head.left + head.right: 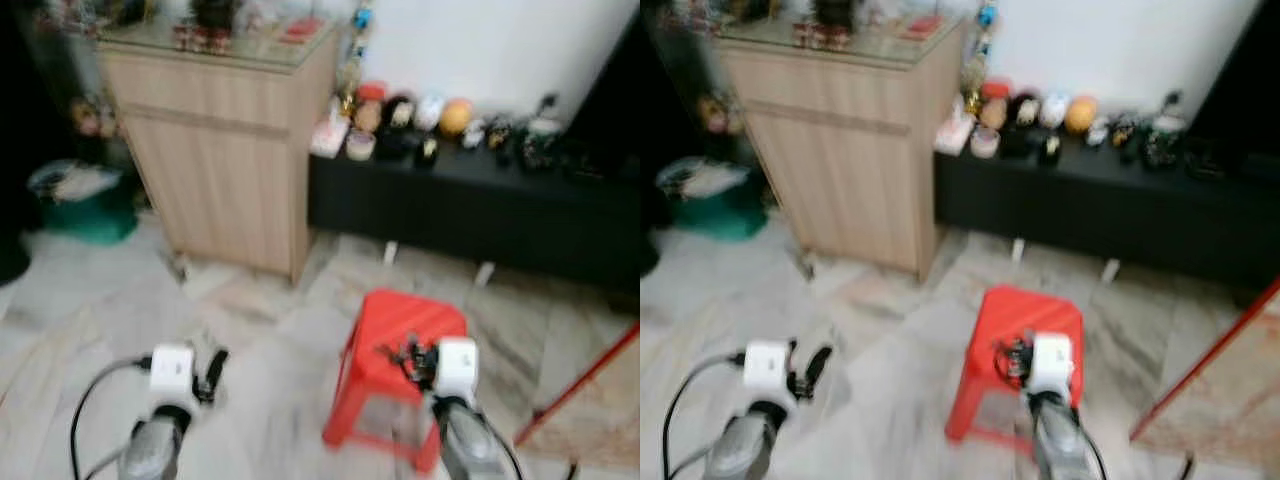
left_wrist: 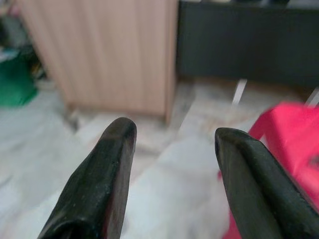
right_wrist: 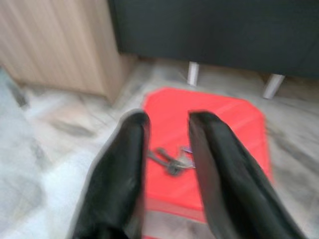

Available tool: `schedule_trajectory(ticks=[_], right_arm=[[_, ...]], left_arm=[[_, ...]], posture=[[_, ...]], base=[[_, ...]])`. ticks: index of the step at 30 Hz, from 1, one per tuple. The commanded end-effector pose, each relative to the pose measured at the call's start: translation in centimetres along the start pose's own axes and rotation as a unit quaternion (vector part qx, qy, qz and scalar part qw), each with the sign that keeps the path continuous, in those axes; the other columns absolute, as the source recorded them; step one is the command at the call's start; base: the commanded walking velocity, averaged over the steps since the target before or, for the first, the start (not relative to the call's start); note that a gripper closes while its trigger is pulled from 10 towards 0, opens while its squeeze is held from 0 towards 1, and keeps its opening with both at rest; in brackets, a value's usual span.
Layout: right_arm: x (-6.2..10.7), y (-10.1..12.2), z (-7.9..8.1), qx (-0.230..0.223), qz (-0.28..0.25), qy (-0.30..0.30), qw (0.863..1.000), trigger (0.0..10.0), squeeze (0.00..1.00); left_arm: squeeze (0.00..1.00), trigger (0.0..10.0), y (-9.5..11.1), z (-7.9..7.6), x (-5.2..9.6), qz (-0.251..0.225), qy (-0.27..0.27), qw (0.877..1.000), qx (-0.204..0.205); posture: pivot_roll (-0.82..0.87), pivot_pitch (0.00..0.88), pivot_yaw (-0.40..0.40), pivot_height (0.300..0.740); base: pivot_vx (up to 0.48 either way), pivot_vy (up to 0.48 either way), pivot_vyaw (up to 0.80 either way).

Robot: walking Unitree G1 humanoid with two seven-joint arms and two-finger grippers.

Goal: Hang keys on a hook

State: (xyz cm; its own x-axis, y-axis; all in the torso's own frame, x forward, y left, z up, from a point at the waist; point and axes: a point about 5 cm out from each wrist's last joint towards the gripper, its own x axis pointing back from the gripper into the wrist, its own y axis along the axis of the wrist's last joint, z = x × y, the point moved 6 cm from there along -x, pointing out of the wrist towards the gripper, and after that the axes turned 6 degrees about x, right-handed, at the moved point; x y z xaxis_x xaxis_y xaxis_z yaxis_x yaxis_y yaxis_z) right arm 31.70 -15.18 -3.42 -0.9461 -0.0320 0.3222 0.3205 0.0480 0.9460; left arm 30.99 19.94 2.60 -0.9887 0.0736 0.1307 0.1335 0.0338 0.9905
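Observation:
A bunch of keys (image 3: pixel 172 160) lies on the seat of a red plastic stool (image 1: pixel 400 330) standing on the marble floor. My right gripper (image 3: pixel 168 119) is open, hovering above the stool with the keys showing between its fingers (image 3: pixel 124 164), a little beyond the tips. In the eye view the right gripper (image 1: pixel 412 358) sits over the stool's near part, beside the keys (image 1: pixel 404 352). My left gripper (image 1: pixel 210 372) is open over bare floor to the stool's left, holding nothing; its fingers (image 2: pixel 107 164) point toward the cabinet.
A light wooden cabinet (image 1: pixel 220 150) stands at the back left, a low black bench (image 1: pixel 480 210) with small ornaments along the white wall. A green basin (image 1: pixel 85 205) sits far left. A red pole (image 1: pixel 580 380) leans at the right. The picture is blurred.

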Motion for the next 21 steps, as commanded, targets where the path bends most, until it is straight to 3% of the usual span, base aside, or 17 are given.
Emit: schedule_trajectory(ticks=[1,8,21], right_arm=[[0.4,-0.7,-1.8,-0.002,0.013,-0.024,1.0,10.0,0.0],[0.2,-0.6,-1.9,-0.009,0.012,-0.028,0.999,10.0,0.0],[0.1,0.1,-2.5,-0.016,-0.004,-0.044,0.999,10.0,0.0]], left_arm=[[0.0,10.0,-0.6,-1.7,-0.2,0.01,-0.025,1.0,0.003],[0.0,10.0,-0.4,-1.9,-0.3,0.007,-0.026,1.0,0.007],[0.0,10.0,0.5,-2.0,-0.1,-0.008,-0.033,0.999,0.012]], posture=[[0.05,0.0,-0.061,0.74],[0.05,0.0,-0.062,0.74],[0.06,0.0,-0.065,0.74]], base=[[0.439,0.0,0.0],[0.423,0.0,0.0],[0.0,0.0,0.0]])
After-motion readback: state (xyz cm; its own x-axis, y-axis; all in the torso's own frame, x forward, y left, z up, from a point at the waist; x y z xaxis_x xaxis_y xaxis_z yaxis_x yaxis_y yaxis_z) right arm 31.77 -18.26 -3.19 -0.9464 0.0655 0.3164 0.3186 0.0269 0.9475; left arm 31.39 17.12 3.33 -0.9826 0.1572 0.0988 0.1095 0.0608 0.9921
